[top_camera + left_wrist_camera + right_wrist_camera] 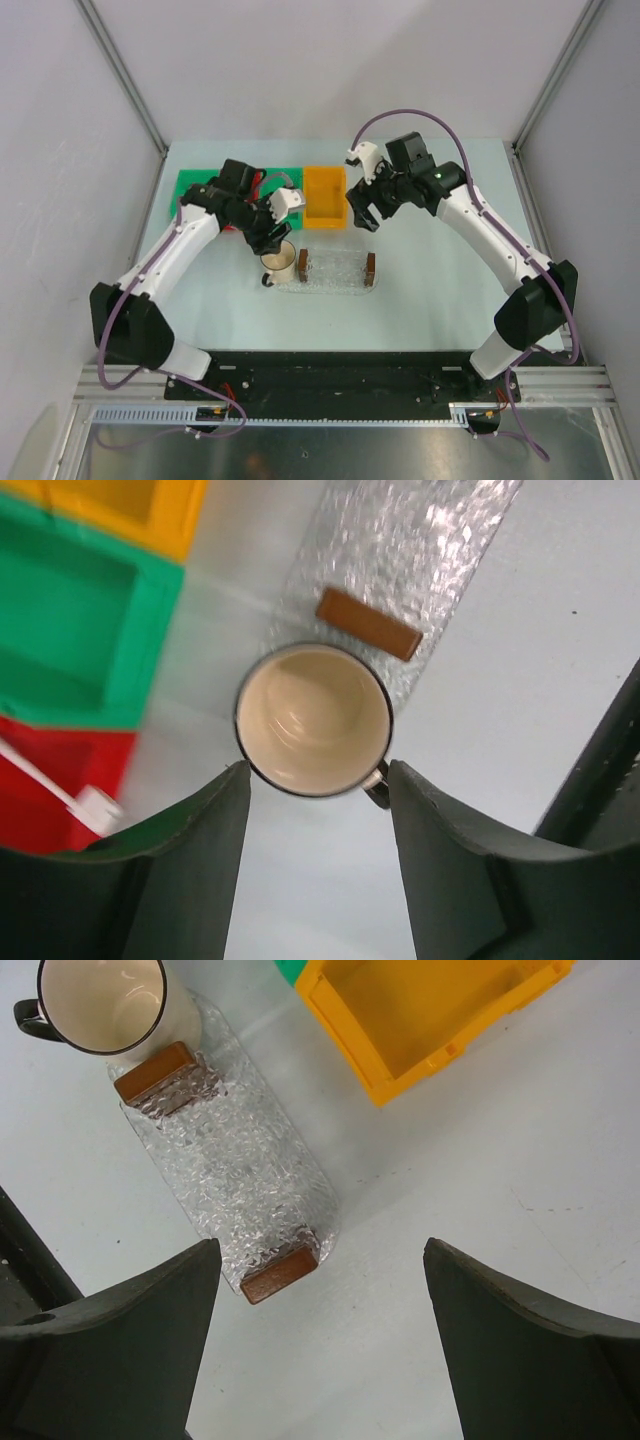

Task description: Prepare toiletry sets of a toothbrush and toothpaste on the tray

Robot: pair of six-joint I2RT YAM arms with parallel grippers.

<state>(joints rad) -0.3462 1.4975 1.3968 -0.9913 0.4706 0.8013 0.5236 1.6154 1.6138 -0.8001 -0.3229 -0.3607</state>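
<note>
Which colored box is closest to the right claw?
The orange bin, right beside the right gripper; the green bin and red bin sit farther away.

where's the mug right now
In the top view the cream mug stands left of centre on the table, against the left end of the clear tray beside its brown block, directly beneath the left gripper.

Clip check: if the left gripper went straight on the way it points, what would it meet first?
The mug, standing dead ahead of the left gripper, its rim about filling the gap between the open jaws. How near it is I cannot tell.
</note>
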